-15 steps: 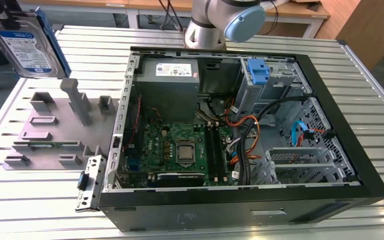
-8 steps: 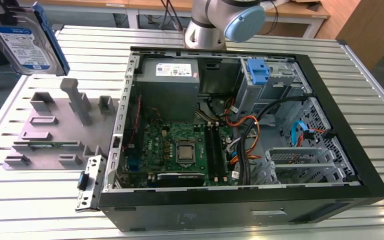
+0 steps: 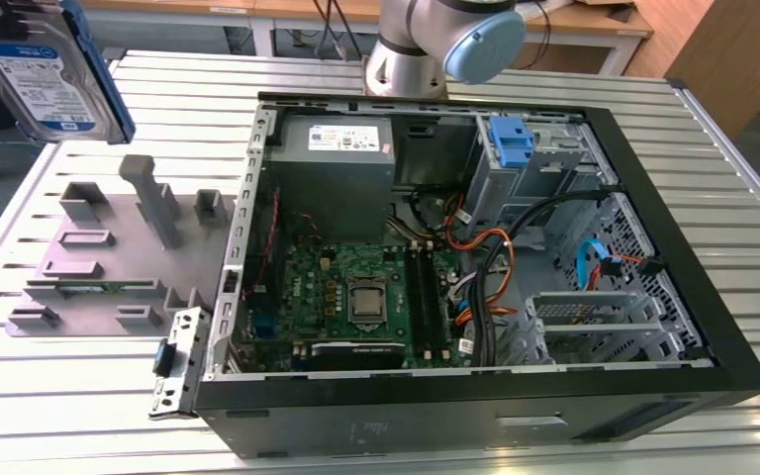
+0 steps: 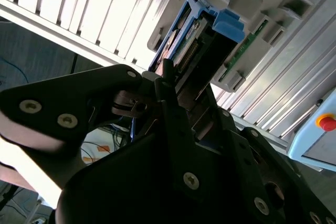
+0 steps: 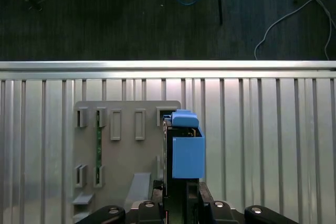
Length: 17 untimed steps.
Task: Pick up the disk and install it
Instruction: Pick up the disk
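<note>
The disk (image 3: 35, 71) hangs in the air at the exterior view's far upper left, above the grey holder plate (image 3: 103, 259). Its white-and-blue label faces the camera and a blue rail runs along its edge. In the first wrist view the disk (image 5: 187, 153) is seen edge-on with its blue rail and tab, over the holder plate (image 5: 126, 153) and the slatted table. My gripper (image 5: 181, 190) is shut on the disk's near end. In the second wrist view the black fingers (image 4: 169, 85) clamp the disk (image 4: 202, 38), whose connector edge shows.
The open computer case (image 3: 736, 381) lies on the slatted metal table (image 3: 76, 416), with motherboard, cables and a grey power-supply box (image 3: 333, 141) inside. A bare blue bracket (image 3: 513, 144) sits in the drive bay at the case's far corner. The arm's base (image 3: 414, 59) stands behind the case.
</note>
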Each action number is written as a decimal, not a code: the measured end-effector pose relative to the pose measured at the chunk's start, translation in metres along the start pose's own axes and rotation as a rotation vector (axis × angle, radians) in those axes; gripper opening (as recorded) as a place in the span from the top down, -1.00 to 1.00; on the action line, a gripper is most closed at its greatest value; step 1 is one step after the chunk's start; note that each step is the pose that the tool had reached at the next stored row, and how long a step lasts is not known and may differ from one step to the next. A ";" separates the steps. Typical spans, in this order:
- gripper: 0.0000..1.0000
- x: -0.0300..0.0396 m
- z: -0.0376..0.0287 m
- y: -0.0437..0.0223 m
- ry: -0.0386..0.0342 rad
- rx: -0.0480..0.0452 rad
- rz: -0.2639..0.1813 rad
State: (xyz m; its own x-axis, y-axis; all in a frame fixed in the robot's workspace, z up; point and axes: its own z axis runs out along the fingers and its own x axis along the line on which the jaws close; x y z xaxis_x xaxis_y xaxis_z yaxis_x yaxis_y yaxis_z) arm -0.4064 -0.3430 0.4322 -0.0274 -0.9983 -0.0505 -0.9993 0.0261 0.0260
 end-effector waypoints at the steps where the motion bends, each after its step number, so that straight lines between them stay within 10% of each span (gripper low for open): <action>1: 0.31 -0.0001 -0.0012 0.0000 0.0000 0.0000 0.000; 17: 0.31 -0.0014 -0.0219 0.0006 0.0000 0.0001 0.000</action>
State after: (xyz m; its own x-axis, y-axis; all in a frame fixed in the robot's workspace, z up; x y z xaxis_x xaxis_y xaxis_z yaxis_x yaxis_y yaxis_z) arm -0.4064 -0.3427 0.4542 -0.0274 -0.9983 -0.0505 -0.9993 0.0261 0.0259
